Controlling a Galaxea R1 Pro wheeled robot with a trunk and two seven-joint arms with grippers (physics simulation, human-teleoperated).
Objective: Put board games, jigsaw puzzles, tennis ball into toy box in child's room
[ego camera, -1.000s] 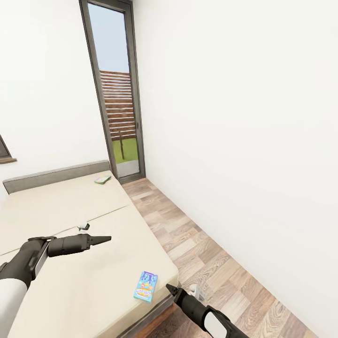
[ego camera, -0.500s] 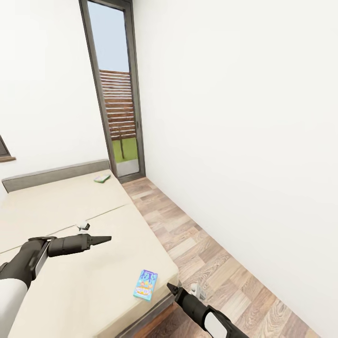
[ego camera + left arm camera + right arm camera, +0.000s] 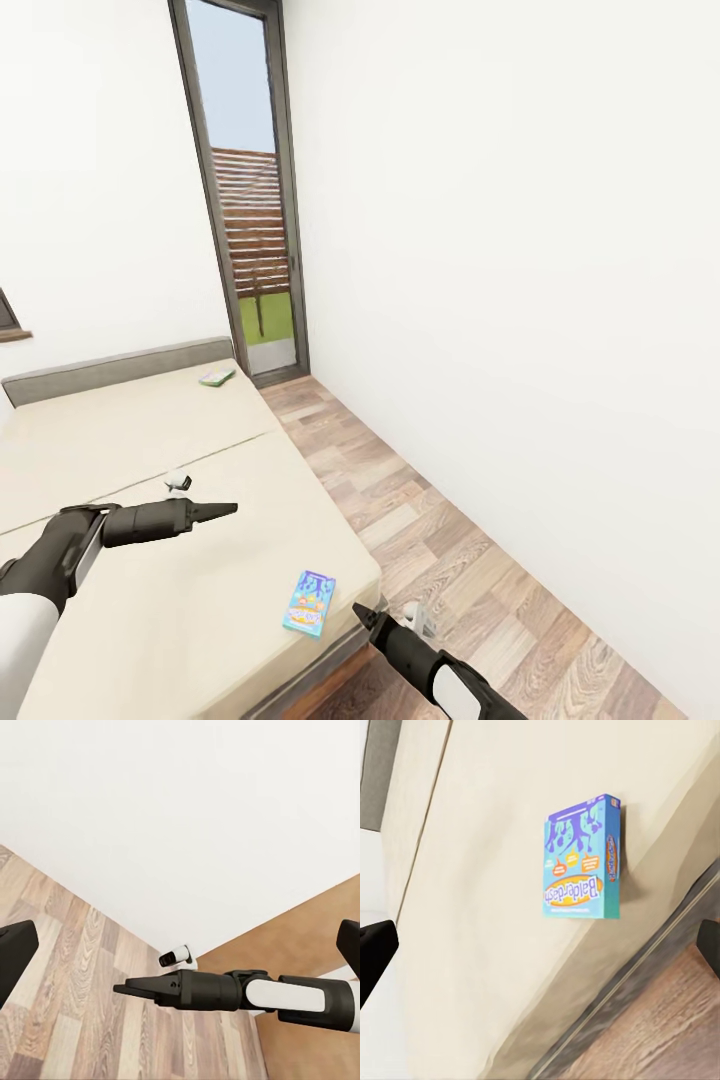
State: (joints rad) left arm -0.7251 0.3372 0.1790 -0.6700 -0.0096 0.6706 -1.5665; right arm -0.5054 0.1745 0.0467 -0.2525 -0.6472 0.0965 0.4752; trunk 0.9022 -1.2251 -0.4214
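Observation:
Two board games lie on the beige bed (image 3: 150, 440). A blue one (image 3: 309, 603) is flat near the bed's front corner and fills the middle of the right wrist view (image 3: 581, 859). A green one (image 3: 216, 377) rests by the grey headboard (image 3: 110, 370). My left gripper (image 3: 222, 510) hovers over the mattress, with its fingers (image 3: 15, 956) spread wide and nothing between them. Just off the bed's corner, my right gripper (image 3: 360, 611) sits beside the blue game, its fingers (image 3: 373, 952) apart and empty. The toy box, table, jigsaw puzzles and tennis ball are out of view.
A strip of wood-plank floor (image 3: 430, 520) runs between the bed and the white wall (image 3: 520, 300) on the right. At its far end stands a tall grey-framed window (image 3: 250, 200). The bed's grey frame edge (image 3: 660, 967) borders the floor.
The whole picture has shifted slightly, so the camera has moved a little. Both arms hold the same pose, and the two games lie where they were.

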